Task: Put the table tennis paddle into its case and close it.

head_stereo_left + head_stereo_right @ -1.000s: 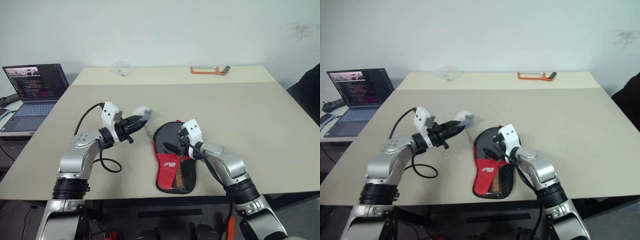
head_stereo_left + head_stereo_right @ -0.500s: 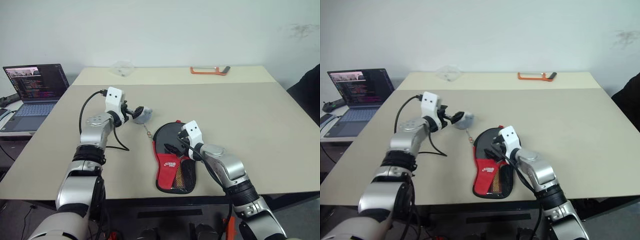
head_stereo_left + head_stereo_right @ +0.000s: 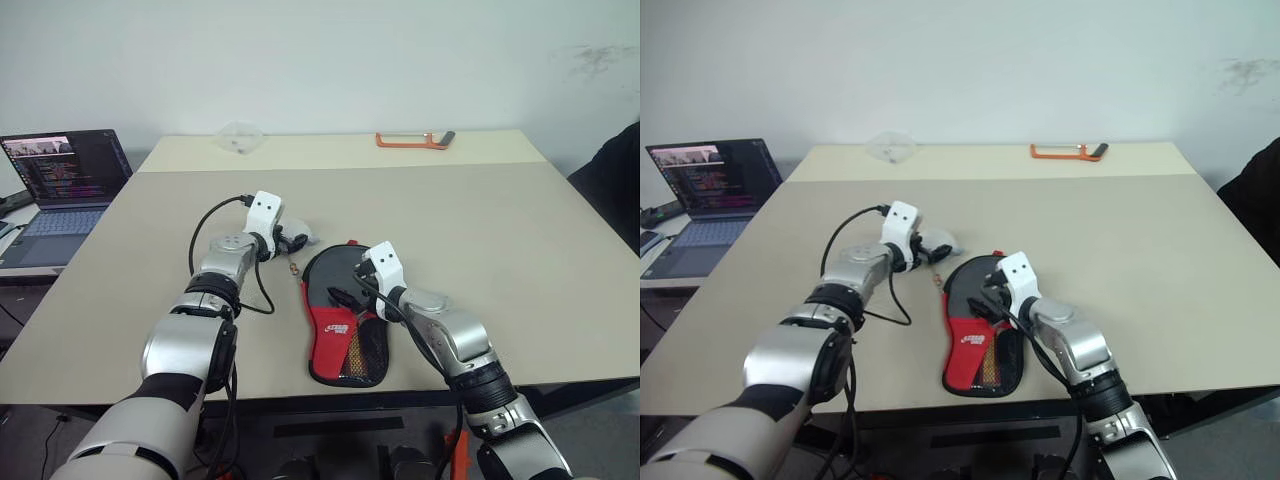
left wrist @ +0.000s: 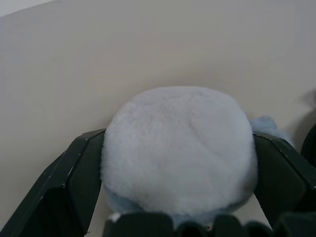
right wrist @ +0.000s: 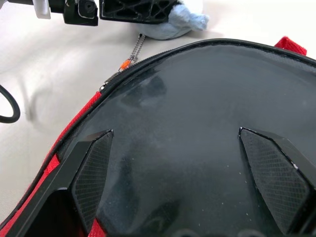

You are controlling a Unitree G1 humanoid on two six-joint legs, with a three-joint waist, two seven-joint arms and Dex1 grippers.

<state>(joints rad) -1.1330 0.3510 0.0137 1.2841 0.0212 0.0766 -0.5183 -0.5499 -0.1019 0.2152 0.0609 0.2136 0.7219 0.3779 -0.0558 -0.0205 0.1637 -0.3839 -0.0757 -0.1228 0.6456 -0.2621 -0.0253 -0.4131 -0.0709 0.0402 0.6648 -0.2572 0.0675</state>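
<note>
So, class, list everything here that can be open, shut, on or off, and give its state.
Laptop: lid open, screen lit.
Case: flat on the table, zip apparently not fully closed, its end trailing loose.
Left gripper: open, fingers either side of the fluffy pouch.
Right gripper: open, over the case's black round part.

One table [image 3: 520, 250] is carrying the things. On it one black and red paddle case [image 3: 345, 330] is lying. One fluffy grey-white round pouch [image 4: 177, 148] is sitting at ten o'clock from the case. One clear plastic bag [image 3: 240, 136] and one orange-framed tool [image 3: 412, 140] are lying toward twelve o'clock. One open laptop [image 3: 62, 180] is standing at nine o'clock, off the table.
</note>
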